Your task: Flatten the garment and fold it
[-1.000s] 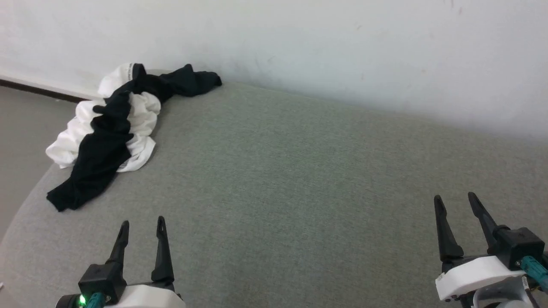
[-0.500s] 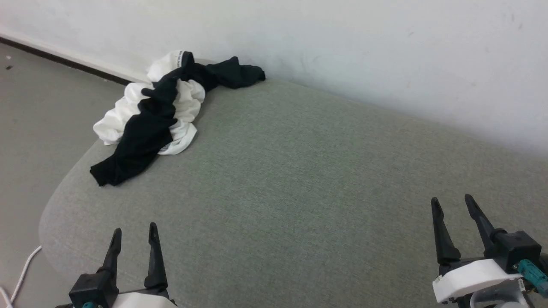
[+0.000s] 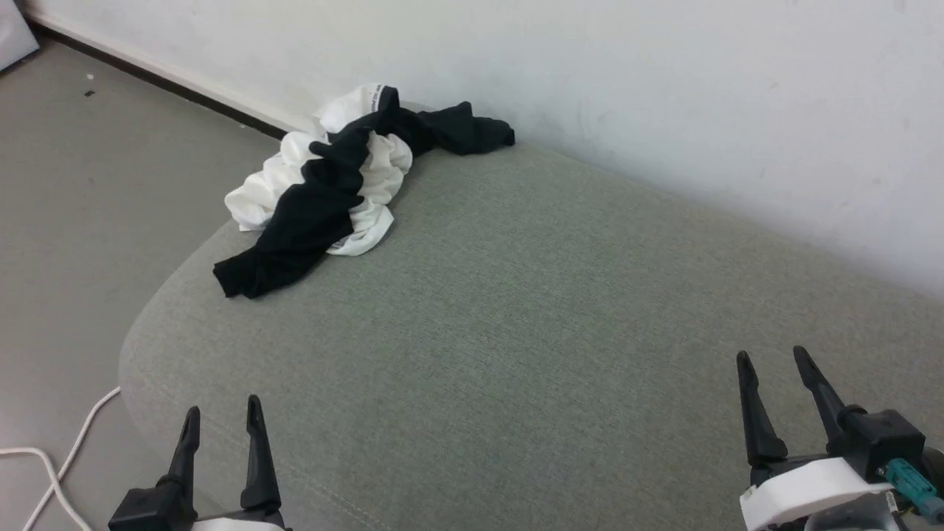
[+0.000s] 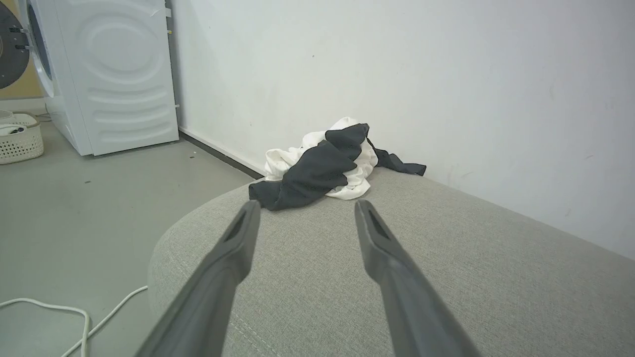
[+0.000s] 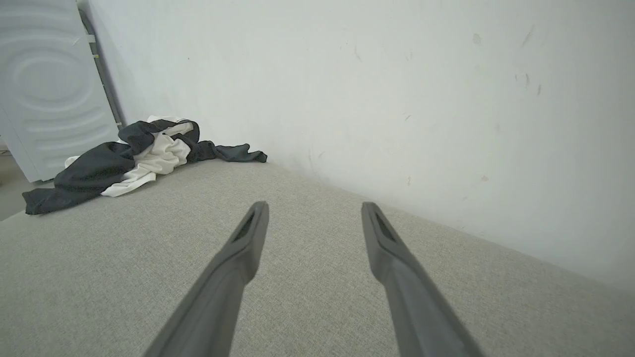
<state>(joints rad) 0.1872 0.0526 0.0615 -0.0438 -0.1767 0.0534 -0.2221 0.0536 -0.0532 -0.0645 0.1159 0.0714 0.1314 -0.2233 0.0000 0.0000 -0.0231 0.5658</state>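
Observation:
The garment (image 3: 335, 188) lies crumpled in a heap at the far left corner of the grey cushioned surface (image 3: 516, 310), against the wall; white folds and black sleeves are tangled together. One black sleeve trails toward the surface's left edge. The same heap of garment (image 4: 325, 166) lies ahead of the left fingers, and the garment (image 5: 129, 156) sits far left in the right wrist view. My left gripper (image 3: 223, 409) hovers open at the near left edge, well short of the heap. My right gripper (image 3: 773, 358) stands open at the near right, empty.
A white wall (image 3: 590, 74) runs along the back of the surface. Grey floor (image 3: 88, 184) lies to the left, with a white cable (image 3: 51, 464) on it. A white washing machine (image 4: 109, 74) and a pale basket (image 4: 17, 141) stand further left.
The camera has turned left, so the garment shows further right and more floor appears. Both grippers stay open and sit slightly lower in the picture.

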